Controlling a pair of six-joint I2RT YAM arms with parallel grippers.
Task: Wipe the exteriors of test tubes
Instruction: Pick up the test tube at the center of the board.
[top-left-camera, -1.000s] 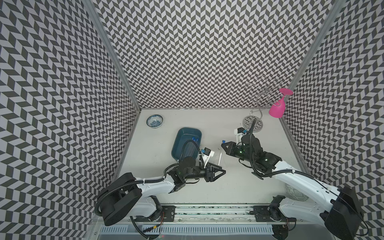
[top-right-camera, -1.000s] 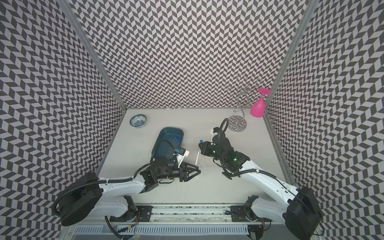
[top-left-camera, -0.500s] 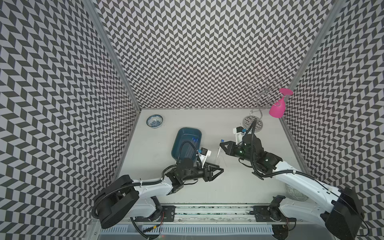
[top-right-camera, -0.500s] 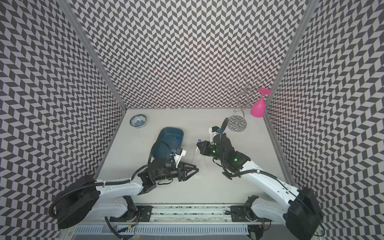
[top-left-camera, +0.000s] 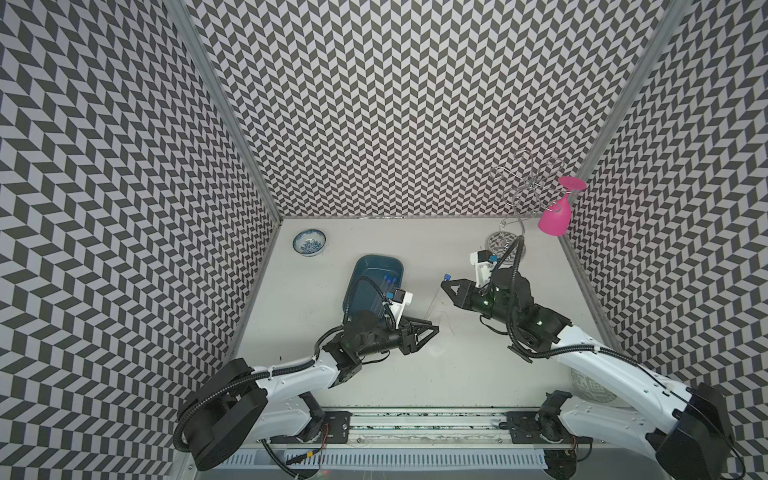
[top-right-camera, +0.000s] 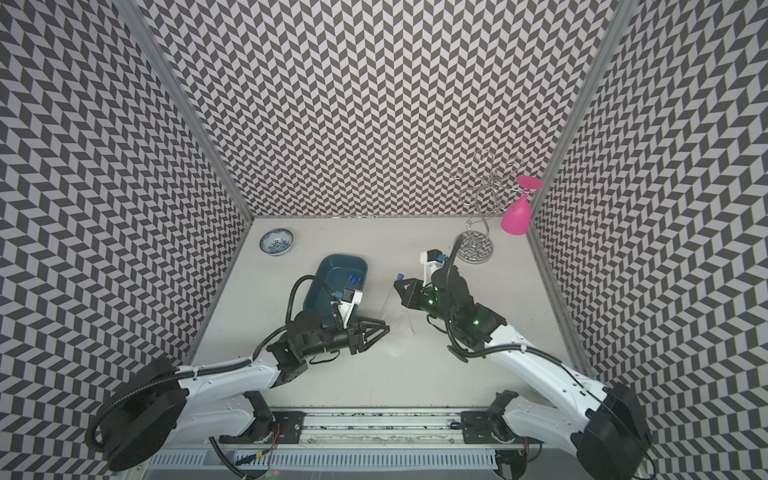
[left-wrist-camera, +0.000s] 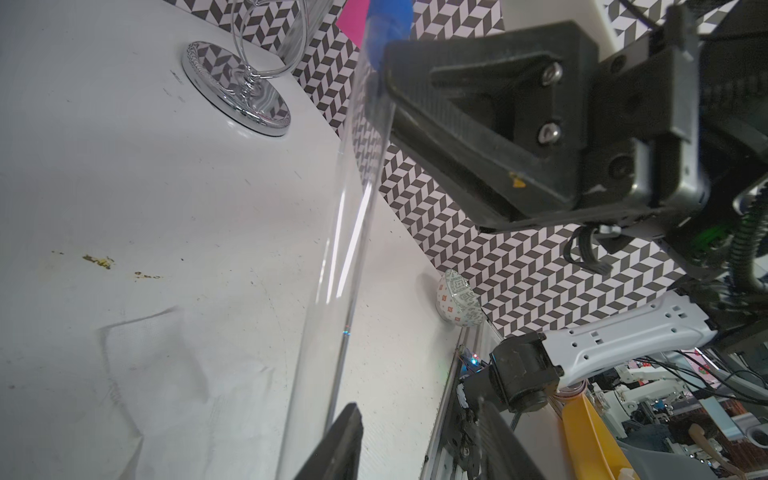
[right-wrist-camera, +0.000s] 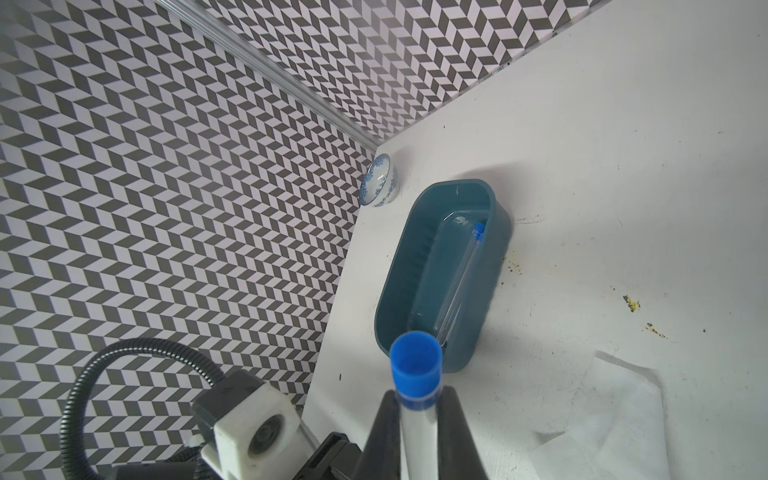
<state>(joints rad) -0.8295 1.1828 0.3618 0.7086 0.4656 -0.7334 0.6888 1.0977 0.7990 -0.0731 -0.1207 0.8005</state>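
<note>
Right end effector (right-wrist-camera: 417, 401) around test tube (right-wrist-camera: 415, 368)

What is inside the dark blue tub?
Clear test tubes with blue caps lie along one wall. The left arm covers the near end of the tub, so their count is unclear.

The clamped test tube (right-wrist-camera: 417, 415) runs past the right wrist view's edge.

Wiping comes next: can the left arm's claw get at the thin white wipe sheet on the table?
Probably yes: the thin white wipe sheet lies uncovered near the open left claw; only the clear blue-capped tube hangs nearby.
</note>
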